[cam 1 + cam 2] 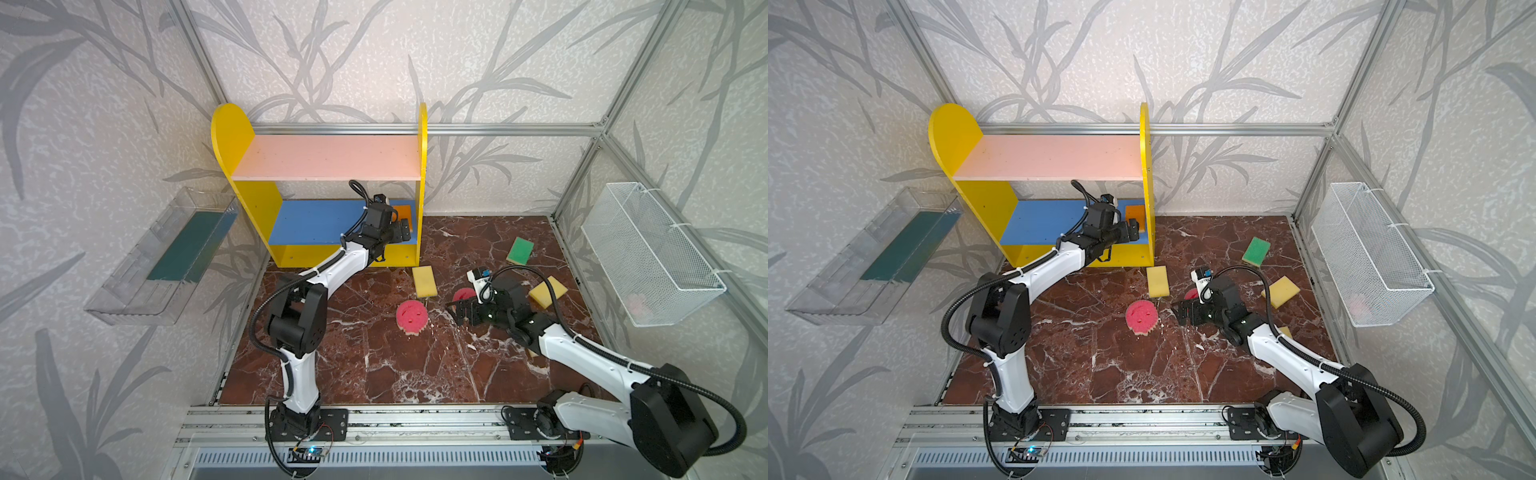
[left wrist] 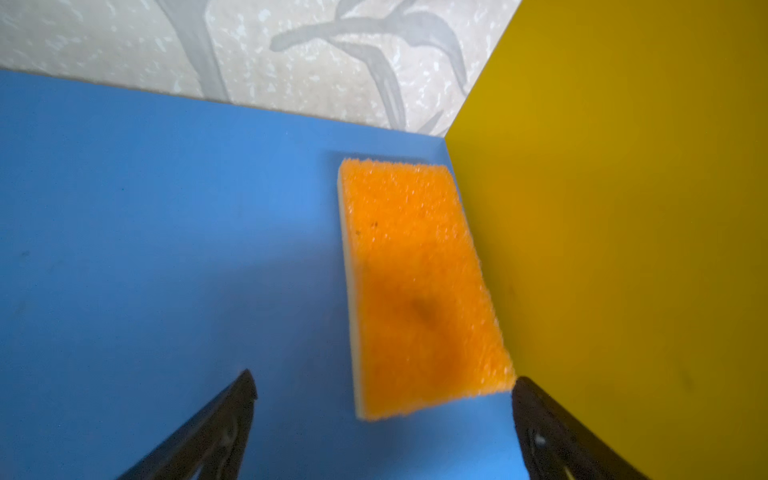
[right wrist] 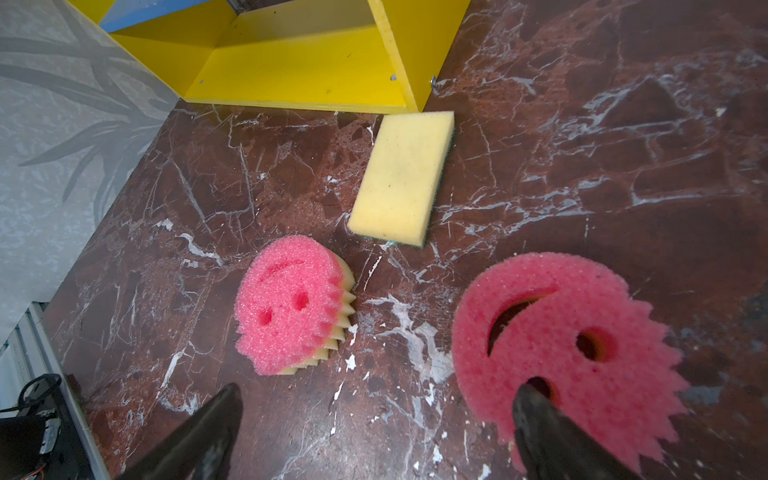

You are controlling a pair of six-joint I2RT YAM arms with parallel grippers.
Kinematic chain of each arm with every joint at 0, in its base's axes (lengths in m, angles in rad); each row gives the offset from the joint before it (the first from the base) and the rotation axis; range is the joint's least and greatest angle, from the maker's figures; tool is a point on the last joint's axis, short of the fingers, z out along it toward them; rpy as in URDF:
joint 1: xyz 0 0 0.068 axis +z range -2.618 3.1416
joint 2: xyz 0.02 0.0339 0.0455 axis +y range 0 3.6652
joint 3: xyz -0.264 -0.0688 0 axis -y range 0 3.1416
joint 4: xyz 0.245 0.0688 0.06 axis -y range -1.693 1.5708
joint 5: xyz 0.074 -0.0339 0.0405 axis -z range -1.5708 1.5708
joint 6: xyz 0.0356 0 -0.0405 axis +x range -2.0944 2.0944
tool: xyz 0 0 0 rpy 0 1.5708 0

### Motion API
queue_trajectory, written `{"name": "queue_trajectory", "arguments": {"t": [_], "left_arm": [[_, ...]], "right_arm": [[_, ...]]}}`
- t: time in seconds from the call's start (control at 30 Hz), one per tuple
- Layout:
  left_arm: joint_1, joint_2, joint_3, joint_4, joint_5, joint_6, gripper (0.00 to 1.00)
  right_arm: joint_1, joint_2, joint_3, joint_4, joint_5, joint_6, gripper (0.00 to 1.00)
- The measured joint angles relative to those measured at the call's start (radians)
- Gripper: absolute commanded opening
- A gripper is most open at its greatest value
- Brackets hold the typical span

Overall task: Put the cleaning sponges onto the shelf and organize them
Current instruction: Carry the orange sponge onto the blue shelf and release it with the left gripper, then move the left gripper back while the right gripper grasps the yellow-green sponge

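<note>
- The left gripper (image 1: 401, 230) reaches in over the shelf's (image 1: 232, 137) blue board (image 1: 316, 220), under the pink board (image 1: 332, 158). Its fingers are spread wide and hold nothing.
- An orange-faced sponge (image 2: 415, 282) lies flat on the blue board, tight against the yellow side panel (image 2: 623, 208). One finger (image 2: 536, 415) is just beside its near corner and close to that panel.
- The right gripper (image 1: 455, 311) hangs low over the marbled floor (image 1: 374, 365), fingers wide apart and empty.
- Two pink smiley sponges lie on the floor: one (image 1: 411, 316) is clear of the gripper. The other (image 1: 463, 294) is half hidden behind the right arm in both top views.
- A yellow sponge (image 1: 424, 281) lies just in front of the shelf's corner.
- A green-faced sponge (image 1: 519, 250) and another yellow sponge (image 1: 548, 291) lie farther right. The arm's cable crosses the yellow one.
- A clear tray (image 1: 166, 257) hangs on the left wall and a wire basket (image 1: 648, 257) on the right wall. What the basket holds is too blurred to tell.
</note>
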Motion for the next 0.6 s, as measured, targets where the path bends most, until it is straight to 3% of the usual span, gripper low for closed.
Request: {"name": "queue_trajectory", "arguments": {"t": [0.07,0.27,0.6], "left_arm": [[-0.007,-0.057,-0.064,-0.005,-0.001,0.005,0.99],[-0.054,-0.306,-0.264,0.003,-0.02,-0.004,0.99],[-0.124,-0.56,-0.559,0.028,-0.039,-0.105,0.98]], "right_arm": [[0.0,0.0,0.008,-0.013,0.011,0.0,0.97],[0.0,0.045,0.084,-0.045,0.018,0.008,0.79],[-0.008,0.321,0.332,-0.099,-0.062,0.039,0.54]]}}
